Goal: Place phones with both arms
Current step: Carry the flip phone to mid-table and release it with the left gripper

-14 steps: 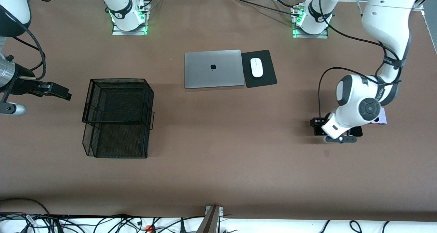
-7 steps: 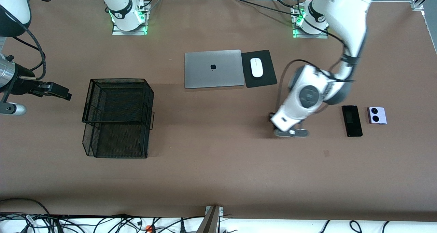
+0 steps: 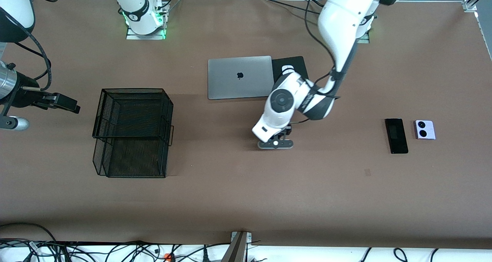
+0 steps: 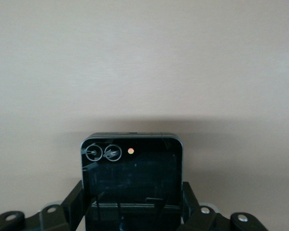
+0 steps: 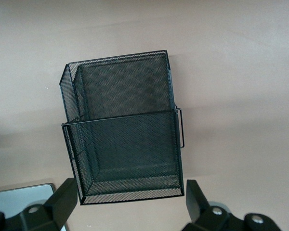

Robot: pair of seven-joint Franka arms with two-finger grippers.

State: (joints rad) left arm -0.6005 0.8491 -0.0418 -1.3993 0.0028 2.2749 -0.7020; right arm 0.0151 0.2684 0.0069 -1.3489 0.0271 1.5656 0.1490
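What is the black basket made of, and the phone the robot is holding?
The basket looks like black wire mesh, probably metal: you can see through its tiny holes. The flip phone in the left gripper looks like glossy glass or plastic, since it shows reflections.

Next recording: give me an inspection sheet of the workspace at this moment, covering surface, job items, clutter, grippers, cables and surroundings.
Surface: brown table, no spills seen.
Job's things: small squarish black flip phone held in the left gripper above bare table; long slim black slab phone and squarish pale lilac phone side by side at the left arm's end; black wire-mesh two-tier basket at the right arm's end, nothing seen in it.
Clutter: closed silver laptop; black mouse pad, white mouse mostly hidden.
Grippers: left shut on the flip phone; right gripper open, waiting above the basket.
Cables: black cables along the arms.
Surroundings: loose cables along the nearest table edge.
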